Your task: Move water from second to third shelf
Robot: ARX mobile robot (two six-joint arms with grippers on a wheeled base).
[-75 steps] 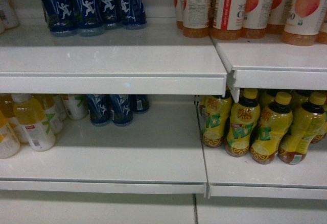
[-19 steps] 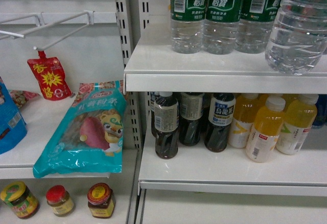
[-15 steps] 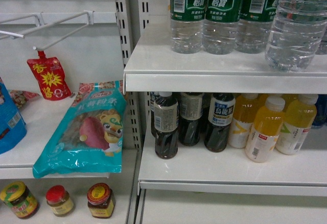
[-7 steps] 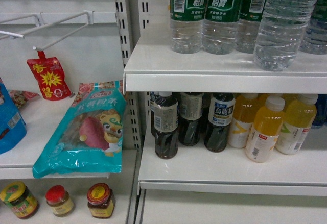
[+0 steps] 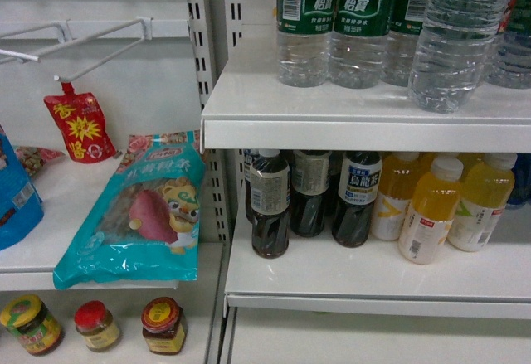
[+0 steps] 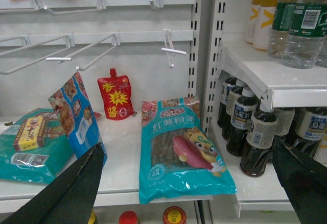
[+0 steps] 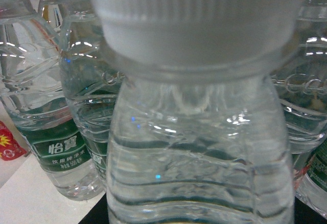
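Water bottle tilted beside upright row on shelf.

We see the front water bottle further left along the upper shelf than a second ago. It now overlaps the row of green-labelled bottles behind it.

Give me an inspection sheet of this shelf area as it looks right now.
Surface: white upper shelf, front strip bare.
Job's things: water in front of the matching row; resting or lifted, cannot tell.
Clutter: dark bottles, yellow drinks, teal bag, red pouch, jars.
Hands: left hand open, empty; right hand mostly hidden behind the bottle, grip unclear.
Cables: nothing seen.
Surroundings: bare wire hooks.
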